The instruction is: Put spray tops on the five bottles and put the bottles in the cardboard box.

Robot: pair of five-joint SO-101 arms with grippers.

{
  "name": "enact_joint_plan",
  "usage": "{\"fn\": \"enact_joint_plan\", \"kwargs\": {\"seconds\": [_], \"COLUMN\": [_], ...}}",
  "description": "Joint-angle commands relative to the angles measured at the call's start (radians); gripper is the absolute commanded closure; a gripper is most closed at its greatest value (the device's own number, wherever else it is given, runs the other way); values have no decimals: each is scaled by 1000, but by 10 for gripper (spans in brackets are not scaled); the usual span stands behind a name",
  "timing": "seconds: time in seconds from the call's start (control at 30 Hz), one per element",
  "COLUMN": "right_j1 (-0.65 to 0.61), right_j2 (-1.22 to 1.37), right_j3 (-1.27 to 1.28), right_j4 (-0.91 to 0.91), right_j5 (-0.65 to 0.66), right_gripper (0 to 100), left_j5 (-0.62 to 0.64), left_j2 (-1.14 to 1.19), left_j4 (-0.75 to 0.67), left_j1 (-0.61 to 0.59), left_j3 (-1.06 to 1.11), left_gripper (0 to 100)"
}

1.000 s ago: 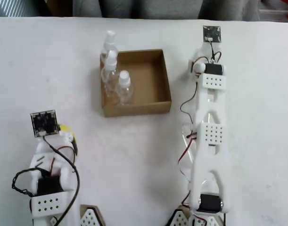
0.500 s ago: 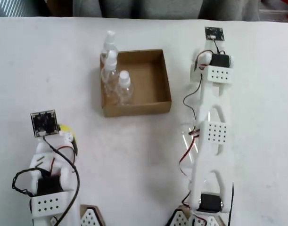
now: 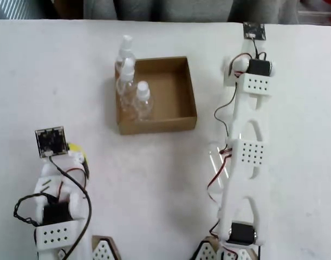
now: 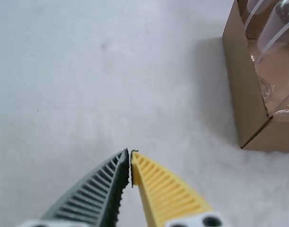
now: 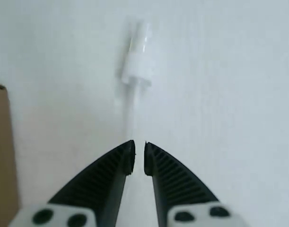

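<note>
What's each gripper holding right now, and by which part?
Right gripper is slightly open, empty; left gripper is shut, empty.

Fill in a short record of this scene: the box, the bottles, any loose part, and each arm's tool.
Box: cardboard box, open, on the table
Bottles: three bottles with tops on, standing at the box's left wall
Loose part: spray top lying on the table, just ahead of the right tool
Left arm: left tool shut, empty, above the table short of the box
</note>
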Motion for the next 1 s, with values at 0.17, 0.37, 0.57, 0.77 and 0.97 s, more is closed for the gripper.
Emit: {"fn": "enact_joint_plan", "kwargs": {"seconds": [0.17, 0.37, 0.57, 0.77, 0.97], "right_j1": [-10, -24, -38, -48, -42], "right_j2": [18, 85, 94, 91, 88], "right_j3": [26, 87, 180, 305, 304], "right_j4": [-395, -588, -736, -763, -639], "right_j5": [-8, -81, -124, -23, -9], "right_gripper": [976, 847, 815, 815, 820], "left_j5": [-11, -11, -11, -11, -11], "left_j2": [-18, -18, -18, -18, -18], "left_j4": [20, 20, 20, 20, 20], "left_j1": [5, 5, 5, 5, 5], "left_j3": [-5, -5, -5, -5, -5], "left_gripper": [973, 973, 973, 973, 973]}}
